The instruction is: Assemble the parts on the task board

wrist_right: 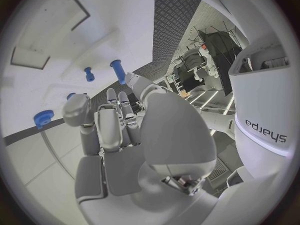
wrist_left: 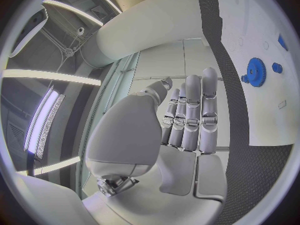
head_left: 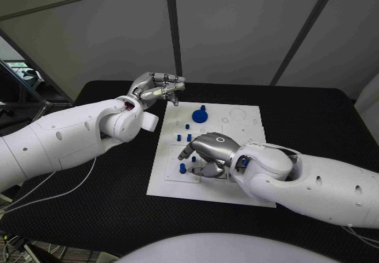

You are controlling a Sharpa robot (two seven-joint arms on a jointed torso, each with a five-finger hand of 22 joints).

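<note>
The white task board (head_left: 245, 123) sits in the middle of the black table (head_left: 316, 118), long way running away from the robot, with bare tabletop on every side of it. The right-hand side has the most free table.

The right hand (head_left: 207, 155) is down over the near-middle of the board, palm facing down and fingers curled in toward the plate. Can't tell from the head view if it's actually pinching anything. In the right wrist view the fingers (wrist_right: 111, 120) lie close together alongside the palm and nothing is visibly clamped, so I'd call that one unclear.

The left hand (head_left: 158, 87) is up off the board, hanging past its far left corner over the black table. Its fingers (wrist_left: 192, 112) are straight and packed side by side, with nothing between them.

Parts: a blue gear (head_left: 200, 115) stands on the far half of the board, well apart from both hands. A few small blue pegs (head_left: 185, 136) stand in a cluster just beyond the right hand, and one more blue piece (head_left: 182, 169) is right by its fingertips near the left edge of the board. The far right corner of the board is open, just some round outlines (head_left: 237, 114).
</note>
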